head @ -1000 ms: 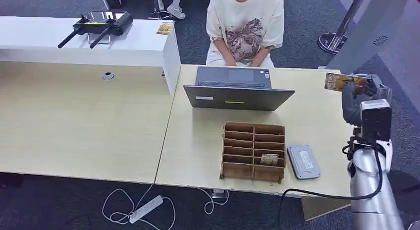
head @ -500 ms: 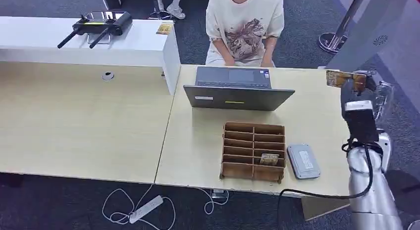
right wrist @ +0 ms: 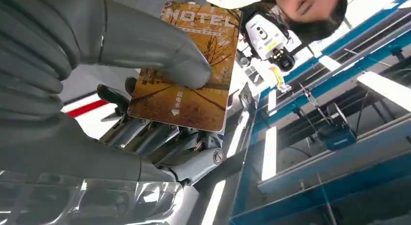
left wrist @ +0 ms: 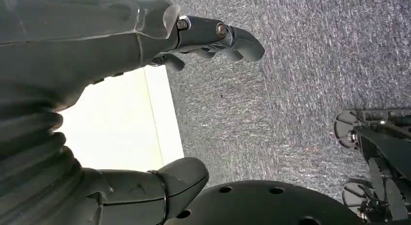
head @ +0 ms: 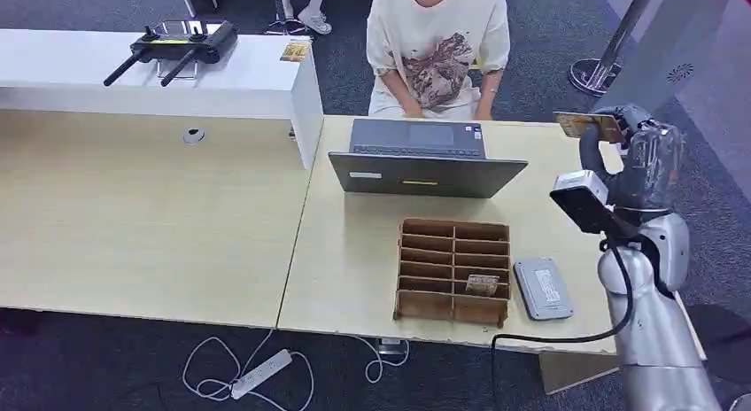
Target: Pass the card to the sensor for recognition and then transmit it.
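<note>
My right hand (head: pixel 639 143) is raised above the table's right end and holds an orange hotel card (head: pixel 588 125) level, pointing toward the person (head: pixel 438 43) behind the laptop. In the right wrist view the thumb presses the card (right wrist: pixel 194 65) against the fingers (right wrist: pixel 160 137) beneath it. The grey card sensor (head: pixel 542 288) lies flat on the table to the right of the wooden sorting box (head: pixel 454 271), well below and nearer to me than the card. One slot of the box holds another card (head: pixel 482 283). My left hand (left wrist: pixel 145 55) hangs over the carpet, fingers apart, holding nothing.
An open laptop (head: pixel 423 159) stands between the box and the seated person. A white counter (head: pixel 177 70) at the back left carries a black controller (head: pixel 177 41) and a small card (head: pixel 295 50). A power strip (head: pixel 261 373) and cables lie on the floor below the table's front edge.
My right hand has turned and shifted the card up and left, toward the person; the wrist camera housing has swung leftward. The person's arms moved slightly.
</note>
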`<state>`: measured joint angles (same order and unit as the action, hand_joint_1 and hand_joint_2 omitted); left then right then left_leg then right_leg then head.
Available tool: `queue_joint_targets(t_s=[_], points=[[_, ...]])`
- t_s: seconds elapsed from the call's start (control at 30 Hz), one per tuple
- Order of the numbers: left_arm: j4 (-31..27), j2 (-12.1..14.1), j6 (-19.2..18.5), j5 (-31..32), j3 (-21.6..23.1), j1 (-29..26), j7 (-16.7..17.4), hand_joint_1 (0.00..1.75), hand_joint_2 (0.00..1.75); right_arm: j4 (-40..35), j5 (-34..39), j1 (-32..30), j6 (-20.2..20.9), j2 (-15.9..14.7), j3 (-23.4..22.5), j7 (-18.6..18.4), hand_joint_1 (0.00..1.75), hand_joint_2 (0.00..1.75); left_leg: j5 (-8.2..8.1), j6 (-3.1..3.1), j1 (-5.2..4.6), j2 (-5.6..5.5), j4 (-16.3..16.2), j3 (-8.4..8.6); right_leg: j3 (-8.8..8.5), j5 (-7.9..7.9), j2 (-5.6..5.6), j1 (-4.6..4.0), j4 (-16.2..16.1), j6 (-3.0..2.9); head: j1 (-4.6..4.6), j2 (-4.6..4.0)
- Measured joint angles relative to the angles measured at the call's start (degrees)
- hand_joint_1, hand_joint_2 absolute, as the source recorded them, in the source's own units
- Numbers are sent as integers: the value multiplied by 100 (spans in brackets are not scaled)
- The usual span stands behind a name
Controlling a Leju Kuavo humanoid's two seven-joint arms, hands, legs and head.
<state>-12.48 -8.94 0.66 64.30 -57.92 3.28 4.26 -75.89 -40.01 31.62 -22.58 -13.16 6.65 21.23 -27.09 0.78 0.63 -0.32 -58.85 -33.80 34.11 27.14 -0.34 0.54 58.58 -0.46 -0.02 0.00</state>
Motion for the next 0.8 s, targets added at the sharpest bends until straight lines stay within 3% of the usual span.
queue_joint_targets(t_s=[0.43, 0.8], points=[[0, 0, -4, 44, -7, 0, -2, 0, 175, -48, -989, 163, -343, -2, 310, -271, 175, 175, 0, 0, 0, 0, 0, 0, 0, 0, 0, 0, 0, 0, 0, 0], [0, 20, -24, 100, -22, 1, -2, 0, 175, -46, -1338, 427, -177, -2, 594, -536, 175, 175, 0, 0, 0, 0, 0, 0, 0, 0, 0, 0, 0, 0, 0, 0]])
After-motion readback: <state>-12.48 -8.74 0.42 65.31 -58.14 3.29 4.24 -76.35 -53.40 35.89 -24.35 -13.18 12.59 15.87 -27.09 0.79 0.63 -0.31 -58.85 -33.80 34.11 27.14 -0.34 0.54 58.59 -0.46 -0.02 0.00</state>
